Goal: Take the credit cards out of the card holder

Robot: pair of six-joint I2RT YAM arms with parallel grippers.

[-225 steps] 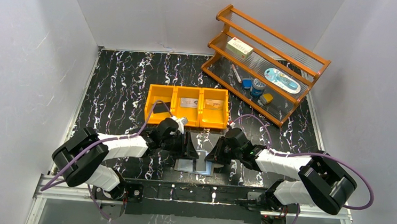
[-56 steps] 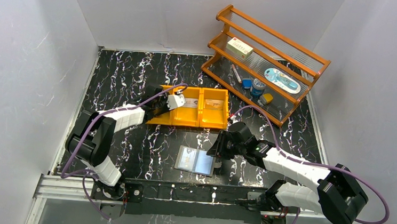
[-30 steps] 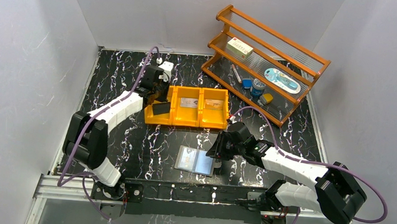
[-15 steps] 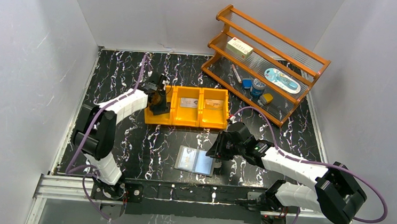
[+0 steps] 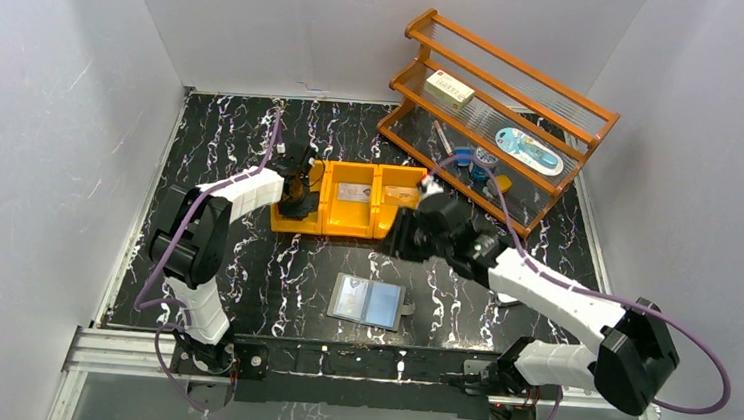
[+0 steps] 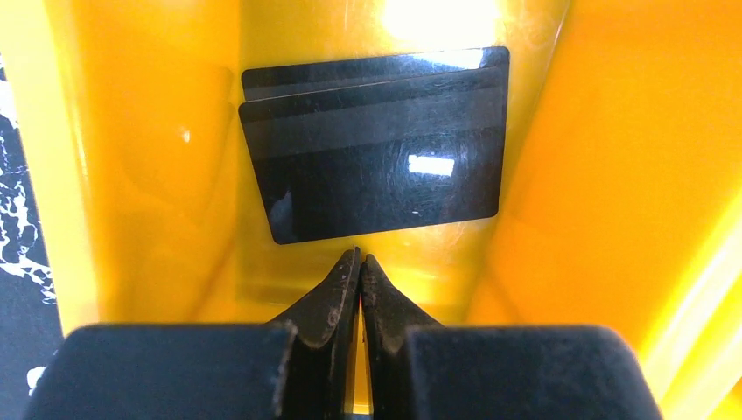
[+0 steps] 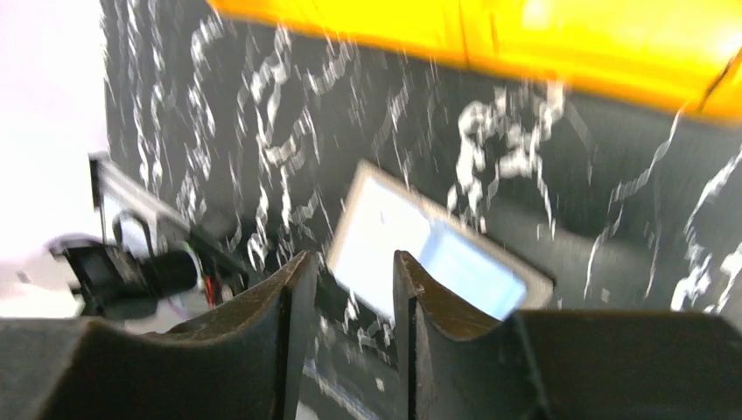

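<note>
The card holder (image 5: 369, 302) lies open on the dark marbled table, its pale blue lining up; it shows blurred below the right fingers (image 7: 437, 254). Two black credit cards (image 6: 376, 149) lie stacked in the left compartment of the orange bin (image 5: 279, 225). My left gripper (image 6: 360, 259) is shut and empty just short of them, reaching down into that compartment (image 5: 298, 196). A grey card (image 5: 352, 192) lies in the middle compartment and a tan-orange one (image 5: 401, 194) in the right. My right gripper (image 5: 402, 240) hangs open and empty above the table between bin and holder (image 7: 354, 262).
A wooden three-tier rack (image 5: 596, 122) stands at the back right with a cream box (image 5: 450, 89), a pen and small items on it. White walls enclose the table on three sides. The bin's front wall (image 7: 525, 44) lies just beyond the right fingers.
The left gripper came down into the left compartment and now stands shut with no card in it. The right arm lifted off the card holder toward the bin and its jaws widened.
</note>
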